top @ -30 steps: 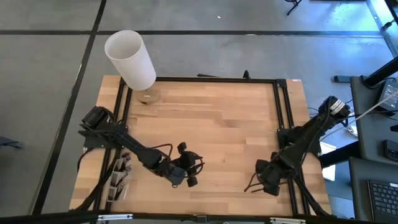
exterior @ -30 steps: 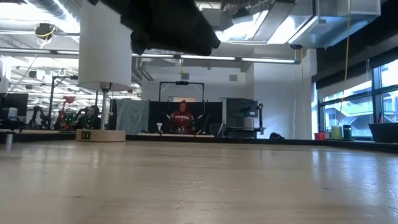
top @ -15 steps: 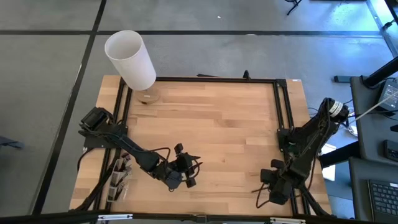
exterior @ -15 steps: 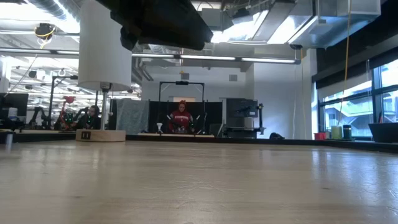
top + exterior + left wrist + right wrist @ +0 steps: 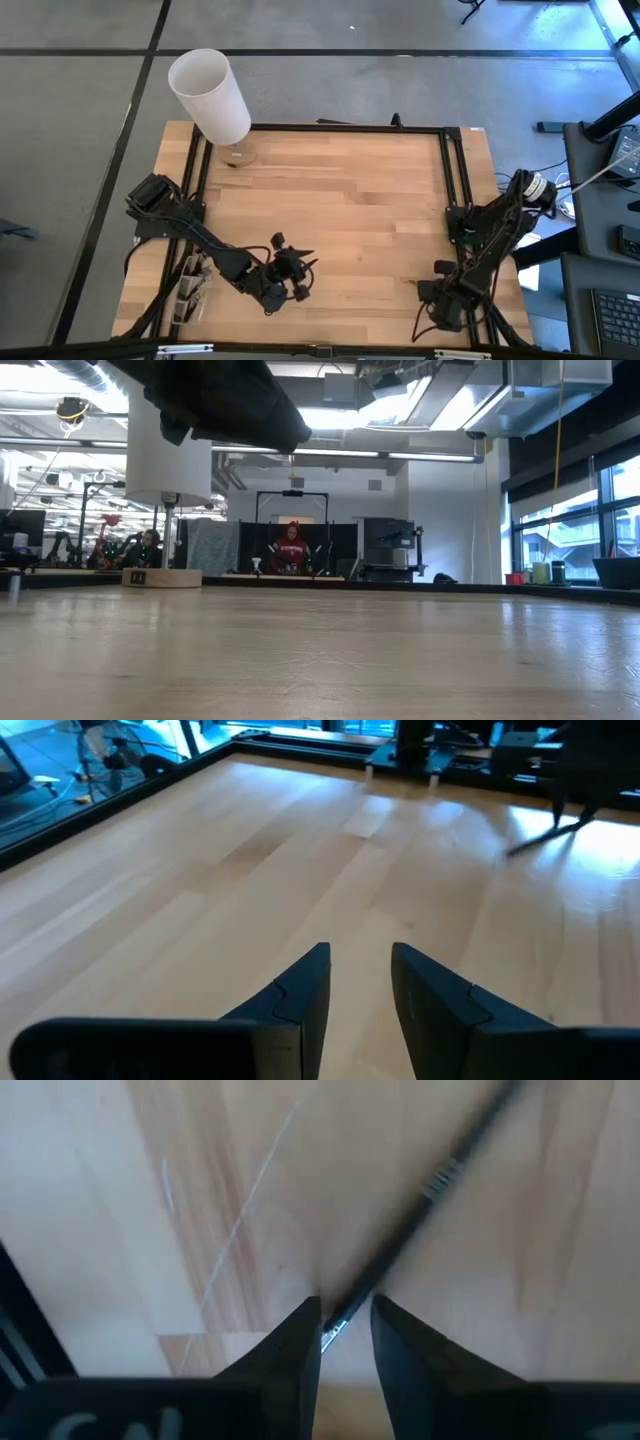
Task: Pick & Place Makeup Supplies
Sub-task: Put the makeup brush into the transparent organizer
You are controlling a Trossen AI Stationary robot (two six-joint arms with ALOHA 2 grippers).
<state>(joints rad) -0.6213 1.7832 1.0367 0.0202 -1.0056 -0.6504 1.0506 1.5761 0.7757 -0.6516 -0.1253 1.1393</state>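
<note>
A thin dark makeup brush (image 5: 440, 1175) runs out from between the fingers of my right gripper (image 5: 345, 1312), which is part open around it near the table's near right corner (image 5: 440, 300). The left wrist view shows this brush (image 5: 540, 832) as a slanting dark line below the right arm. My left gripper (image 5: 360, 982) is open and empty above bare wood, near the table's near edge left of centre (image 5: 288, 278). The tall white cylinder (image 5: 210, 92) stands on its stand at the far left corner. The other brushes cannot be made out. My right gripper has the brush between its two parted fingers close to one end (image 5: 358, 1295), where a bit of bright metal shows. The fingers come from above, and the handle runs out ahead of them. Whether the brush's free end touches the wood of the table (image 5: 515, 848), I cannot tell.
A black rail frame (image 5: 452, 180) borders the wooden table. A pale cluster of small things (image 5: 192, 285) lies on the left rail. The left arm (image 5: 220, 400) crosses the top of the low view. People sit in the room beyond the table (image 5: 292, 550).
My right gripper has drawn back toward the table's near edge, staying part open. My left gripper has shifted a little toward the near left.
</note>
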